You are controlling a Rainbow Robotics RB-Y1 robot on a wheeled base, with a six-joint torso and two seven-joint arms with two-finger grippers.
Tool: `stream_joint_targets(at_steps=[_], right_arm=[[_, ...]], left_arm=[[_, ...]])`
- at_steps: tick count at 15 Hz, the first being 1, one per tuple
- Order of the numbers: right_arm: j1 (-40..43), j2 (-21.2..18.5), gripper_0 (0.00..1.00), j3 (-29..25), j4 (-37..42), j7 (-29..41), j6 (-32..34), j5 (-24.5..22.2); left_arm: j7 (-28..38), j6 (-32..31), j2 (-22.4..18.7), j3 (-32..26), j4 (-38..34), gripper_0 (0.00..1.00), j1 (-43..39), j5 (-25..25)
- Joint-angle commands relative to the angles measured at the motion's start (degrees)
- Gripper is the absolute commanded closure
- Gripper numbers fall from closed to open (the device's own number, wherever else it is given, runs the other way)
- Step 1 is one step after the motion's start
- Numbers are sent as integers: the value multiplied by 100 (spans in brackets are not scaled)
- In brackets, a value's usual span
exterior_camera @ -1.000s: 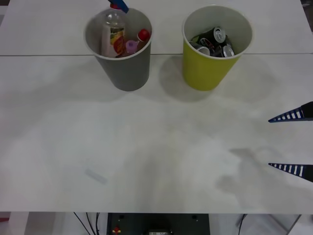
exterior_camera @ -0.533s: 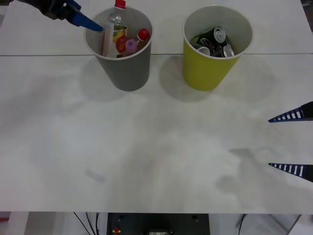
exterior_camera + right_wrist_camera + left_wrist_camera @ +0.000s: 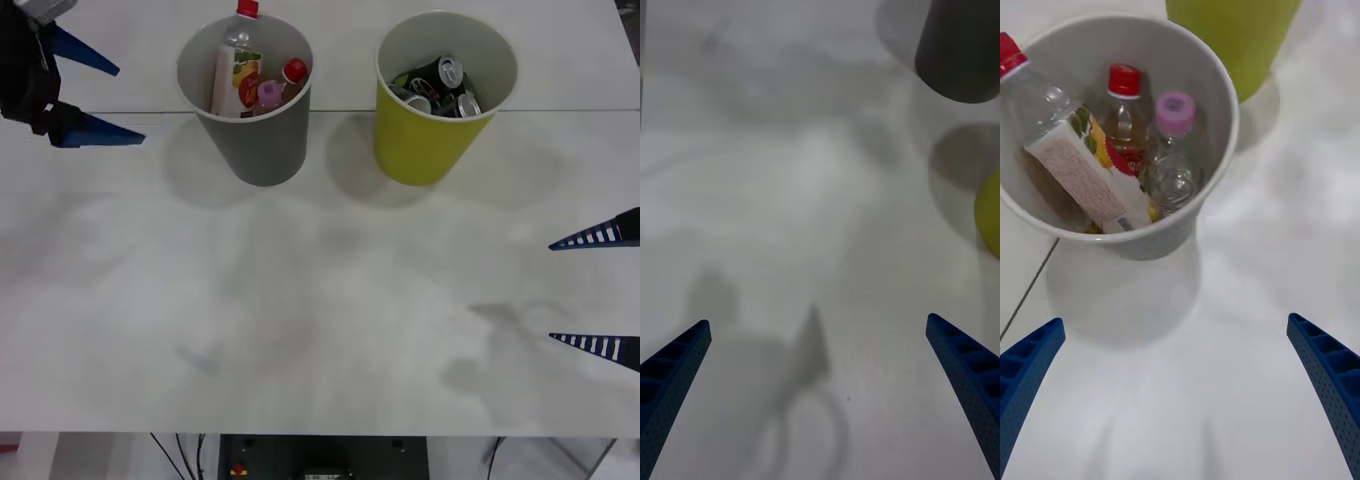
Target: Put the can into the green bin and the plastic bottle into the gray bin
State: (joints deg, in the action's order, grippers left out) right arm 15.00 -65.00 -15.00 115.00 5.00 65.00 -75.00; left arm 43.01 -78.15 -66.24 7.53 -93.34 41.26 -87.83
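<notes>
Plastic bottle (image 3: 233,72) leaning inside the gray bin (image 3: 250,140) beside two smaller bottles, cans (image 3: 438,85) in the green bin (image 3: 425,140) on the surface (image 3: 320,300); left gripper (image 3: 95,98), jaws spread and empty, beside the gray bin; right gripper (image 3: 597,290), jaws spread, at the surface's right edge.

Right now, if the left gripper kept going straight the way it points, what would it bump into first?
Probably the gray bin. The left gripper, open and empty, points toward it from the bin's left side. Height is unclear, so it might pass over the rim instead.
</notes>
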Motion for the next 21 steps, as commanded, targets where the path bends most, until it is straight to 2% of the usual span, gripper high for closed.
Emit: stream_joint_targets(at_steps=[1, 7, 11, 16, 21], right_arm=[[0, 0, 0, 0, 0, 0, 0, 0], [0, 0, 0, 0, 0, 0, 0, 0], [0, 0, 0, 0, 0, 0, 0, 0], [0, 0, 0, 0, 0, 0, 0, 0], [0, 0, 0, 0, 0, 0, 0, 0]], left_arm=[[-636, -157, -3, -586, -431, 0, -759, -15], [-2165, -157, 49, -1597, -1002, 0, -2368, 257], [-2736, -157, 507, -2344, -1512, 0, -3475, 266], [-3255, -333, 955, -2766, -1925, 0, -4293, 275], [-3642, -333, 972, -2783, -2004, 0, -4609, 275]])
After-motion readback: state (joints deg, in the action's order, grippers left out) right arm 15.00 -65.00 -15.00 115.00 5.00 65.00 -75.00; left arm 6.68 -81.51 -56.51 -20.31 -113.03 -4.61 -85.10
